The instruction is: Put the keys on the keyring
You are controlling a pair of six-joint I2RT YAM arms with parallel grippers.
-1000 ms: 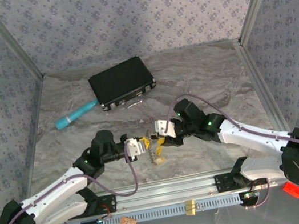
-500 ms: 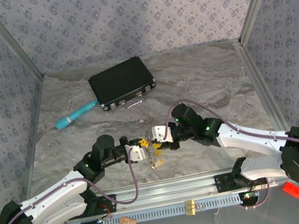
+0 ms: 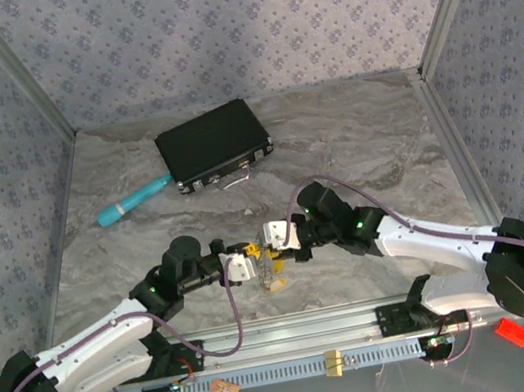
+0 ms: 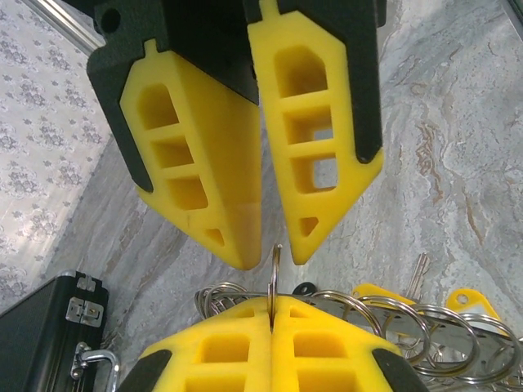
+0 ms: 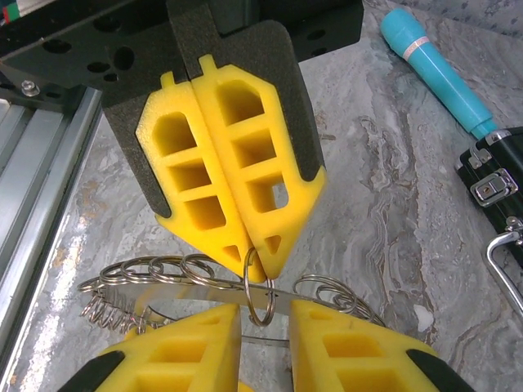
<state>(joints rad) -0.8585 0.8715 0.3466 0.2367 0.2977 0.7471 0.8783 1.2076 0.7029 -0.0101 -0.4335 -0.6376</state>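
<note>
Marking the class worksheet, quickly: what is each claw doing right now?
Left claw: open, tips either side of a thin silver metal ring.
Right claw: closed, pinching that ring.

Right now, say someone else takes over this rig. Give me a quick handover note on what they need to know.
Right end effector: shut on the keyring, pinching one of its wire loops.
Left end effector: open, fingertips either side of that same loop, not closed on it.
Keys: yellow-headed ones lie among the loops, just past the fingers.
Done: keyring gripped, both arms meeting over it.
Left: thread the keys on. Whether any already sits on a loop cannot be told.
</note>
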